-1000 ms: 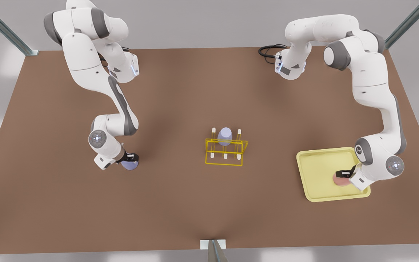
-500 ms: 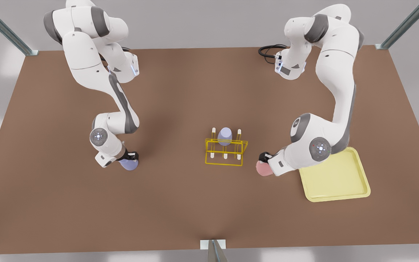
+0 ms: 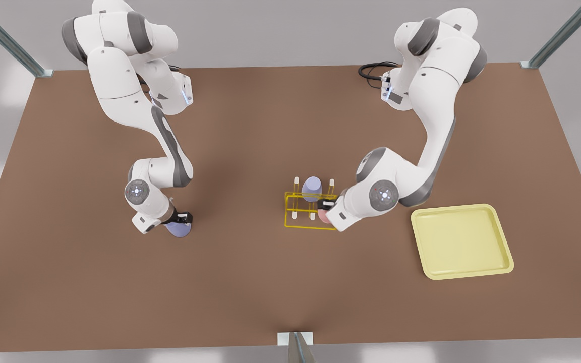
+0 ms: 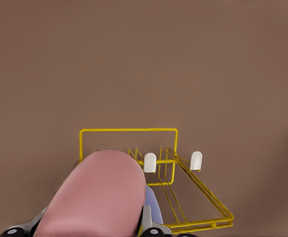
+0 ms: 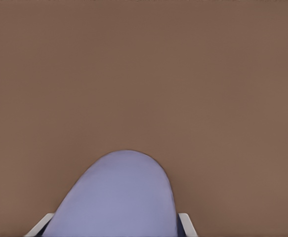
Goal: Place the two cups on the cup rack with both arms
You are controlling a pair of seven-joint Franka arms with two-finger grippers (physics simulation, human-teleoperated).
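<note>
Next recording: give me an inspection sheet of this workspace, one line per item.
Surface: brown table, bare apart from the items below.
Job's things: yellow cup rack at centre, a lavender cup on rack over a far peg; pink cup held at the rack's near side; second lavender cup held low, off toward the front view's left.
Clutter: pale yellow tray, nothing in it.
End effectors: left end effector shut on the pink cup; right end effector shut on the second lavender cup.
Cables: black cable loop by the base of the arm on the front view's right.
Surroundings: grey floor, metal frame struts at the table corners.
</note>
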